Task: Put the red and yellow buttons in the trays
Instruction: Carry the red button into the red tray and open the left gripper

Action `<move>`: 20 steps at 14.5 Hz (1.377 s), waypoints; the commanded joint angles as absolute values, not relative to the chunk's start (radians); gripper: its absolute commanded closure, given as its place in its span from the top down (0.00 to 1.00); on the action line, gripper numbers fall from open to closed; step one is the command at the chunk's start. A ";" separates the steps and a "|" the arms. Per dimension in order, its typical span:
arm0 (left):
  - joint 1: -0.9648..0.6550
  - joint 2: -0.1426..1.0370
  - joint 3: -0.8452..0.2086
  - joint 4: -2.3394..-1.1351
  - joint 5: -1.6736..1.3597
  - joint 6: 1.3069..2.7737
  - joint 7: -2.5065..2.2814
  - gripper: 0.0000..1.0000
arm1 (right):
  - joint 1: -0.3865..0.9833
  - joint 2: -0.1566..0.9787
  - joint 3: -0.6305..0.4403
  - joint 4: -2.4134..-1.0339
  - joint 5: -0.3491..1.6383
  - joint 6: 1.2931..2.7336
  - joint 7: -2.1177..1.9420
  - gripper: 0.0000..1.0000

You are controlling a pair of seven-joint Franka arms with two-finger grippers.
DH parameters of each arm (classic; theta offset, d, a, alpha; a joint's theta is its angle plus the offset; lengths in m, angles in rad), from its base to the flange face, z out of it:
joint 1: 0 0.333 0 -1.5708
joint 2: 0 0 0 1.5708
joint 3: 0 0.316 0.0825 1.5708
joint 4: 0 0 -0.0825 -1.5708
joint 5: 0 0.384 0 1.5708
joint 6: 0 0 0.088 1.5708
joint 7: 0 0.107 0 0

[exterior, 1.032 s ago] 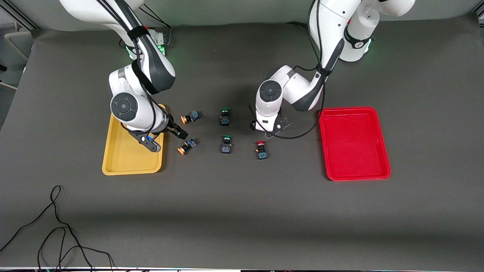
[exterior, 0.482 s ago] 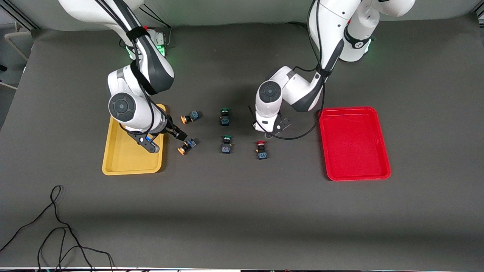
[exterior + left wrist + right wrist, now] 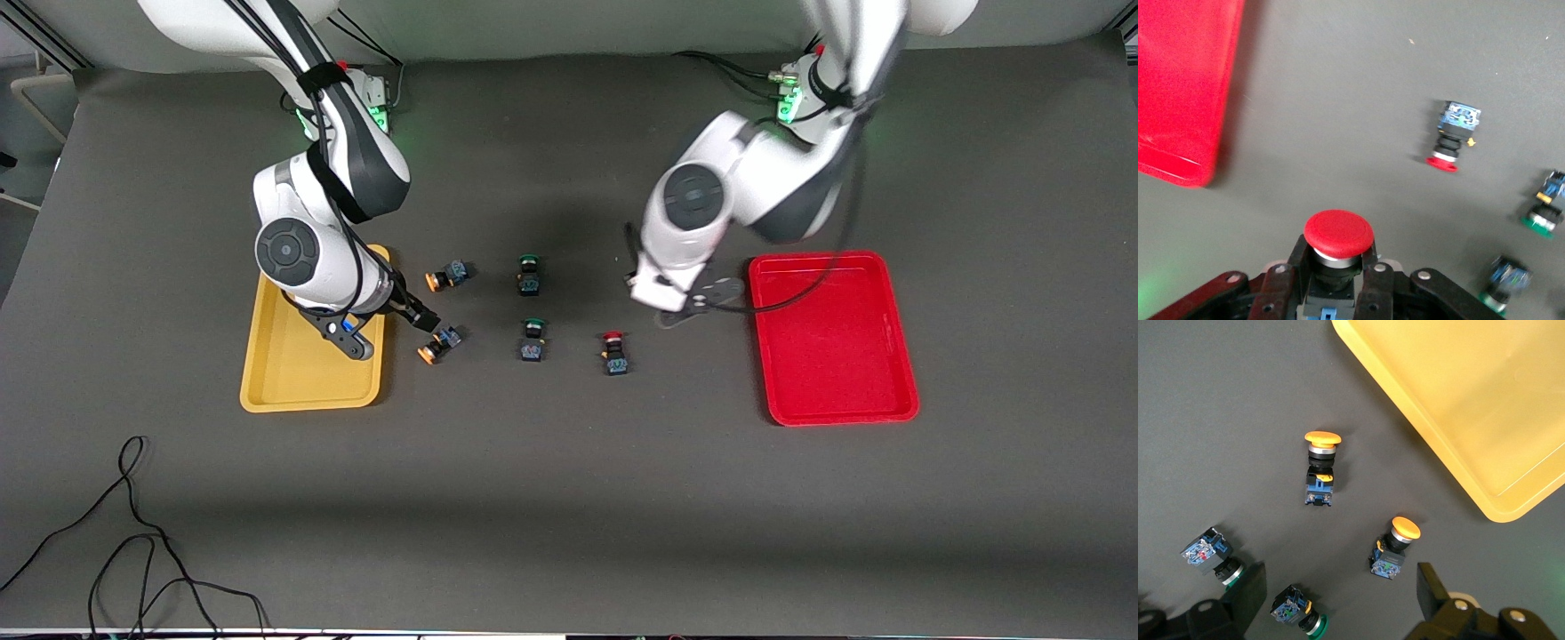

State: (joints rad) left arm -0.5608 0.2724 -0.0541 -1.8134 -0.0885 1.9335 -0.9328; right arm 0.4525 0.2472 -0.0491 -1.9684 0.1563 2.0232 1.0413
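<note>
Red button (image 3: 1338, 233) sits clamped in our left gripper (image 3: 1337, 267), up over dark table (image 3: 569, 498) beside the red tray (image 3: 889, 391). Our right gripper (image 3: 1338, 600) hangs wide apart over a yellow button (image 3: 1395, 547) by the yellow tray (image 3: 267, 391).

Showing no readable text, labels, brands, numbers or signs anywhere; markings on button bodies staying too small to read.

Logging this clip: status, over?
Left gripper shut on red button, up near the red tray. Right gripper open above a yellow button. Path clear.
</note>
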 commanded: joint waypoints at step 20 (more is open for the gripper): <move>-0.186 0.474 -0.049 -2.014 0.015 2.272 -0.305 0.85 | 0.612 0.238 -0.049 -2.341 0.195 2.511 1.301 1.00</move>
State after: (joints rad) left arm -0.1857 0.4776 -0.0541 -2.0332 -0.0007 2.2927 -0.3117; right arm 0.5914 0.2547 -0.0434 -2.2980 0.1752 2.4668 1.2640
